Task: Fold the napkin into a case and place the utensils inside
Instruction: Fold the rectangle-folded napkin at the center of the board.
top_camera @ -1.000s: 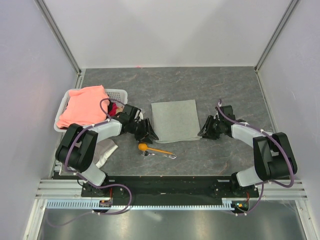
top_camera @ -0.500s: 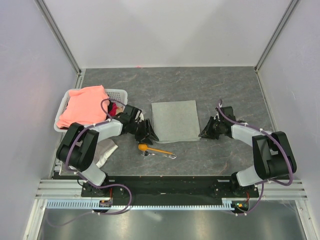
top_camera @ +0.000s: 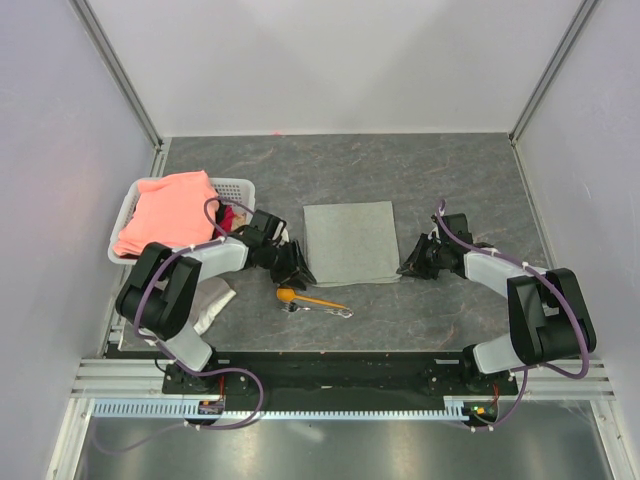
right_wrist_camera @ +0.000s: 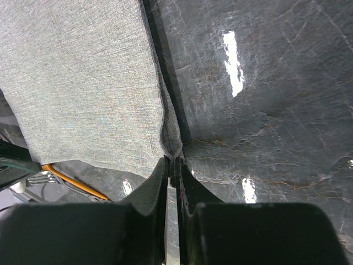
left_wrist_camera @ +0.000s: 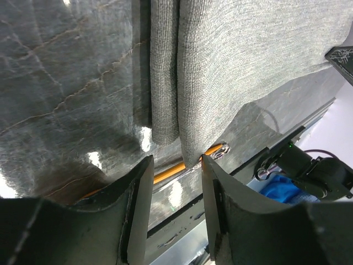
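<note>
Napkin (top_camera: 350, 243) lay flat mid-table (top_camera: 450, 170). Right end effector (right_wrist_camera: 174, 165) was clenched on napkin's near-right corner, with the cloth puckered between its fingers. Left end effector (left_wrist_camera: 175, 165) sat at napkin's near-left corner with its jaws apart; the corner lay between them, unclamped. Orange spoon (top_camera: 310, 299) and silvery fork (top_camera: 344, 313) lay together just off napkin's near edge, toward its left corner.
</note>
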Robot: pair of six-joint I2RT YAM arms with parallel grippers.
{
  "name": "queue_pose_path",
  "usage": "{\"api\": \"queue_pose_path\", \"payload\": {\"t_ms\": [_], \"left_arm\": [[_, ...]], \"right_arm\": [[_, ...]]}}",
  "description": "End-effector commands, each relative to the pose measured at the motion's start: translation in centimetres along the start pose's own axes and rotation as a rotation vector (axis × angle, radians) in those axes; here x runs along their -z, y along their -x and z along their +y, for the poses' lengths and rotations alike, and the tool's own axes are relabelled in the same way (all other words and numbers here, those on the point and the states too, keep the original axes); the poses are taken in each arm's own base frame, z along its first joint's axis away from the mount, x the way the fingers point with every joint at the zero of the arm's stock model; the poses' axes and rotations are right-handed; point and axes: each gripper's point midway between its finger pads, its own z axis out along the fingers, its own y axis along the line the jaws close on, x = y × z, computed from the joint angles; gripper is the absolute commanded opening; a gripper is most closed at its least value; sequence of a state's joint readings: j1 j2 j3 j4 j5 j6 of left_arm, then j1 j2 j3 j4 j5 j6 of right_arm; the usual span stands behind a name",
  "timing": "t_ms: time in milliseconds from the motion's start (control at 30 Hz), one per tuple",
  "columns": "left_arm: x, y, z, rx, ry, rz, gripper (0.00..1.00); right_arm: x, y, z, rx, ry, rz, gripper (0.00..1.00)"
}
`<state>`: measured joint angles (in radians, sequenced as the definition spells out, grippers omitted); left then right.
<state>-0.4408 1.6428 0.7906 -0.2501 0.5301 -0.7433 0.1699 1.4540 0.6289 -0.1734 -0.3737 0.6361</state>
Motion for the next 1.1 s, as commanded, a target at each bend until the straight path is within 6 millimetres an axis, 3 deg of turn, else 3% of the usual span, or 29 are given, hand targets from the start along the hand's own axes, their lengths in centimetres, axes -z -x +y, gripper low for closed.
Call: {"api": "queue_pose_path", "payload": {"t_ms": [0,467,500,533,633,733,833,867,900,967,1000,1033,1067], "left_arm": [[0.0,1.5,-1.5,0.005,-0.021,-0.034,0.45],[0.0,1.6,-2.6,0.018,-0.058,-0.033,0.24],[0.0,1.7,-2.6,0.016,-0.060,-0.031,0.20],[0.1,1.9,-2.9,0.011,-0.070,-0.037,0.08],[1.0,2.6,-4.4,-0.023,-0.105,-0.064,0.02],[2.8,4.5,-6.5,-0.036,-0.161,-0.110,0.02],[5.7,8.8,-10.7,-0.073,-0.250,-0.201,0.02],[6.4,9.9,-11.3,-0.069,-0.265,-0.217,0.02],[7.0,10.9,-12.1,-0.073,-0.281,-0.235,0.02],[8.2,14.5,-14.2,-0.092,-0.309,-0.299,0.02],[8.2,15.7,-14.6,-0.097,-0.313,-0.314,0.02],[8.5,17.9,-16.1,-0.122,-0.331,-0.344,0.02],[8.4,19.3,-16.0,-0.120,-0.332,-0.355,0.02]], "right_arm": [[0.3,0.1,0.4,0.009,0.023,-0.007,0.08],[0.3,0.0,0.6,0.012,0.034,-0.001,0.06],[0.3,0.0,0.5,0.011,0.033,-0.001,0.06],[0.4,0.0,0.6,0.014,0.035,-0.002,0.04],[1.3,0.7,1.9,0.033,0.068,-0.010,0.00],[2.9,2.9,4.0,0.067,0.092,-0.056,0.00],[4.1,6.2,6.6,0.094,0.128,-0.110,0.00],[3.7,7.0,6.7,0.085,0.123,-0.102,0.00],[4.4,8.9,8.4,0.104,0.152,-0.137,0.00],[3.1,10.8,8.5,0.098,0.133,-0.137,0.00],[3.6,12.9,10.3,0.121,0.171,-0.166,0.00],[3.3,13.9,10.8,0.121,0.180,-0.168,0.00],[1.8,14.7,10.4,0.108,0.170,-0.153,0.00]]}}
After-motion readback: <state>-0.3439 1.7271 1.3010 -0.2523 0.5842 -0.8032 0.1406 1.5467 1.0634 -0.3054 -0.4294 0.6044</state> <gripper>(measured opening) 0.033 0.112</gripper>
